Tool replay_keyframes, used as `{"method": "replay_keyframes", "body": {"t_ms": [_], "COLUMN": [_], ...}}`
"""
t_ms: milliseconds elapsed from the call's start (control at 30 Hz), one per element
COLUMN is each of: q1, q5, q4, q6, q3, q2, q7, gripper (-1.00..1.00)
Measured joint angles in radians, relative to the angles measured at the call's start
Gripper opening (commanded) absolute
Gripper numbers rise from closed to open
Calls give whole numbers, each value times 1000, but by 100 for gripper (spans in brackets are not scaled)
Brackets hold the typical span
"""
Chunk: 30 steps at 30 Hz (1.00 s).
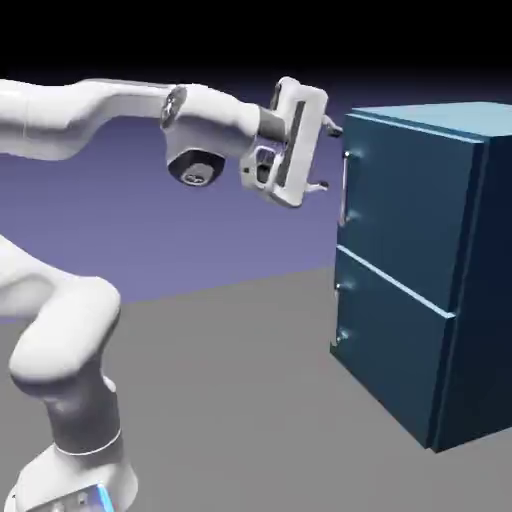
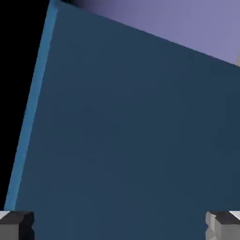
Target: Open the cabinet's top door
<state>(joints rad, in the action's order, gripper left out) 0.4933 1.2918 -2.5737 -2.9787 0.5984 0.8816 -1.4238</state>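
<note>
On the exterior view's right, we see the tall blue cabinet (image 1: pixel 490 250). Its top door (image 1: pixel 415 200) sits right above the bottom door (image 1: pixel 390 340), and both look shut. Near the top door's left edge, we see a thin grey handle (image 1: pixel 346 190) that runs up and down. We see a handle like it, the lower handle (image 1: pixel 338 315), on the bottom door.

From the left, we see the white arm (image 1: pixel 70 110) reach over to the cabinet. Its gripper (image 1: pixel 328 158) is tilted, with one finger up high and one down low. The two fingers are wide apart, and we see nothing held between them. The high finger is close to the cabinet's top corner, but we cannot tell if it touches. The low finger is near the top door's handle, and we can see a gap between them.

In the hand view, we see a big, flat, dark blue face with a brighter blue strip down its left side. The two finger tips peek in at the bottom, far from each other. We cannot see any handle between them.
</note>
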Motion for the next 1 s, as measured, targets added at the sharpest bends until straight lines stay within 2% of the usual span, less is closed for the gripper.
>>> {"method": "replay_keyframes", "body": {"t_ms": [1000], "q1": [510], "q5": [1305], "q4": [239], "q6": [59], "q3": [605], "q2": [315], "q7": [-690], "gripper": [0]}}
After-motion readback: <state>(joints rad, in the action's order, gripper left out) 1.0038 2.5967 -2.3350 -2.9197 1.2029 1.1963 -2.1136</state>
